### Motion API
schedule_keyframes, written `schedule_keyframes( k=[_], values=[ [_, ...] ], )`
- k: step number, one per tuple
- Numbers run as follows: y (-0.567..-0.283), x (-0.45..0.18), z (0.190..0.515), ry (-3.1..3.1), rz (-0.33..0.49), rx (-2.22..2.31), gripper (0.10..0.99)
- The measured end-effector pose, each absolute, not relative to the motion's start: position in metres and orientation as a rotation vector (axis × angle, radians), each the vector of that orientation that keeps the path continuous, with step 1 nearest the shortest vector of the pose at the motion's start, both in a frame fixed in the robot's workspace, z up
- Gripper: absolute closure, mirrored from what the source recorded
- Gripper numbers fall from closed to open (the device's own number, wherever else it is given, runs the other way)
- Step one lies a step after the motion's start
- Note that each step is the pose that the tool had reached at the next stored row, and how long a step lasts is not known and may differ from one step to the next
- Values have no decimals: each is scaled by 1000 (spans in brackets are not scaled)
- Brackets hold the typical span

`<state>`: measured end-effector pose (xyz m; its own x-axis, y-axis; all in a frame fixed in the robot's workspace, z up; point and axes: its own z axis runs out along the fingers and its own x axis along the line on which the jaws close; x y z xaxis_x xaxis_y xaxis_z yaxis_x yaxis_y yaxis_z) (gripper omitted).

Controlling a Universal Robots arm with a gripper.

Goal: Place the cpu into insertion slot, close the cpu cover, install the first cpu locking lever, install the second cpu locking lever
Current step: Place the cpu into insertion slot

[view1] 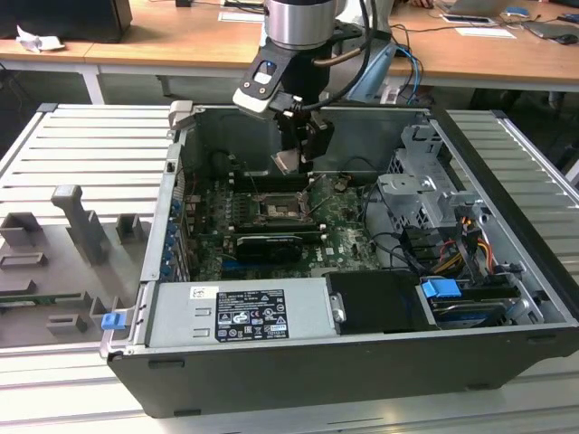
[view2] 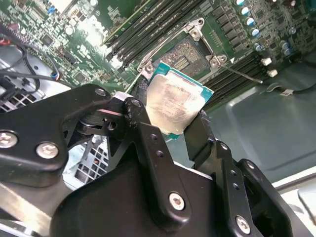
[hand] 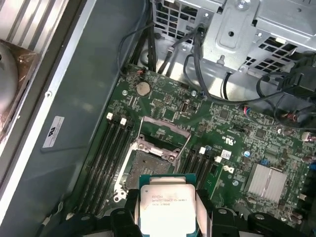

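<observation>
Step one in hand: claw (view2: 169, 114) clamped on cpu (view2: 175, 101), above open insertion slot (view2: 185, 54) — seating calls for level, corner-matched lowering.

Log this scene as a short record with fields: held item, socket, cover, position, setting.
held item: the cpu, clamped between the end effector fingers
insertion slot: empty and exposed
cpu cover: swung open, off the slot
position: cpu in the air above the motherboard, near the slot, not seated
setting: open computer case
</observation>
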<state>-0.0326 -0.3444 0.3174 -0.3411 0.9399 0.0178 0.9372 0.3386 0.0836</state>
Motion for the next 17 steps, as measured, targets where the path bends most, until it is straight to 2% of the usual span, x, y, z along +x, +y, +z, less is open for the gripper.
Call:
schedule_keyframes(
  k=[17],
  values=[
    [-344,-33,307,2508,121,1830,545]
  ],
)
